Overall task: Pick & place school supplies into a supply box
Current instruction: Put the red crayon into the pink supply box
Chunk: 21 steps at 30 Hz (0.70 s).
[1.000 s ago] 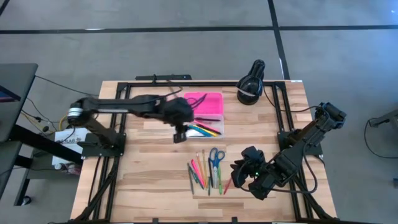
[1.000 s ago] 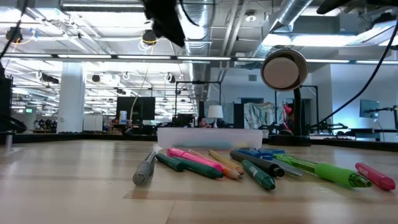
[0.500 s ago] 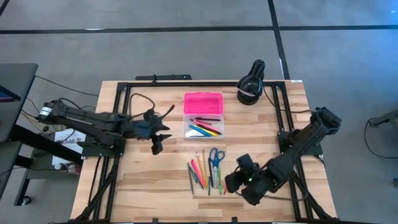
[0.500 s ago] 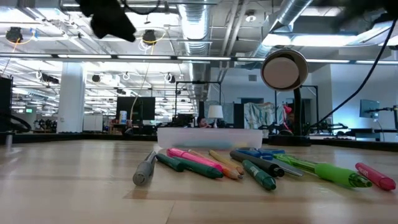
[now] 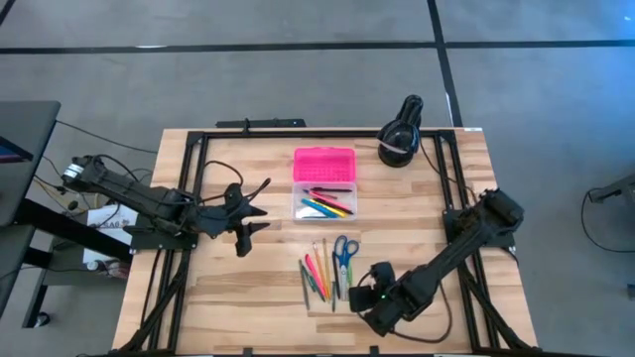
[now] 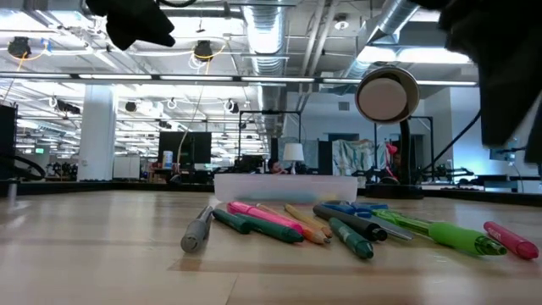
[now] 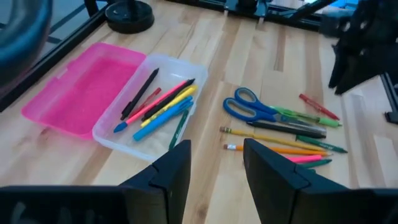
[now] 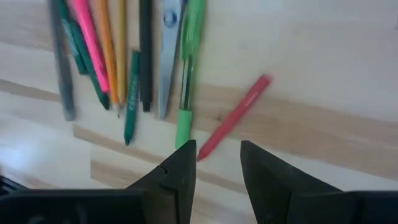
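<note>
The right gripper (image 8: pixel 214 163) has dropped, fingers parted, above the red pen (image 8: pixel 233 116).

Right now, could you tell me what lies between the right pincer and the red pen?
Nothing; the right wrist view shows bare table between the open right pincer and the red pen.

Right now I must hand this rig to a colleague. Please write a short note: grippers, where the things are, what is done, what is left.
Left gripper: open, empty, at the table's left side, away from the supply box.
Right gripper: open, empty, low over the loose pile, closest to the red pen and the green marker.
Supply box: open, pink lid laid flat, clear base beside it.
Done: several pens and markers already lie in the base.
Left: the loose pens and pencils, and the blue-handled scissors, lie on the table in front of the box.
</note>
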Each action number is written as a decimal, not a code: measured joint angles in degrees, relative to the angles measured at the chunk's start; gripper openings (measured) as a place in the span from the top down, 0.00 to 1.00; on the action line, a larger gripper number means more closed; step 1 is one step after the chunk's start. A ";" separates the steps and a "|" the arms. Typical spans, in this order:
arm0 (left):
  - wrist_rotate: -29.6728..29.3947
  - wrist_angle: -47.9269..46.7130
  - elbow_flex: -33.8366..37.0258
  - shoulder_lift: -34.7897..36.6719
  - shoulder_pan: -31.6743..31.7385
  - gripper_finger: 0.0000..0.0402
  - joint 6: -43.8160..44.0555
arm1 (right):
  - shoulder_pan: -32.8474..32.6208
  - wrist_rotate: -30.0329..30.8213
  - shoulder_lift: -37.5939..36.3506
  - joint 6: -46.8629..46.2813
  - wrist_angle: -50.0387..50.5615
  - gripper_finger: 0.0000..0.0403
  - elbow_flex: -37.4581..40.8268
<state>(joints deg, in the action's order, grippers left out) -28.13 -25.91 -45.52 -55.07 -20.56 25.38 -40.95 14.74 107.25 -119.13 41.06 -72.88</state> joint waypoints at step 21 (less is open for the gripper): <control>3.99 -0.68 0.00 -0.04 -0.26 0.65 -0.93 | 2.03 -1.51 4.66 -3.01 -0.35 0.71 -0.13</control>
<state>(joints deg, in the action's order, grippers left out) -24.15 -26.59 -45.52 -55.11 -20.82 24.45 -38.91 13.23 111.92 -122.14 40.71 -73.01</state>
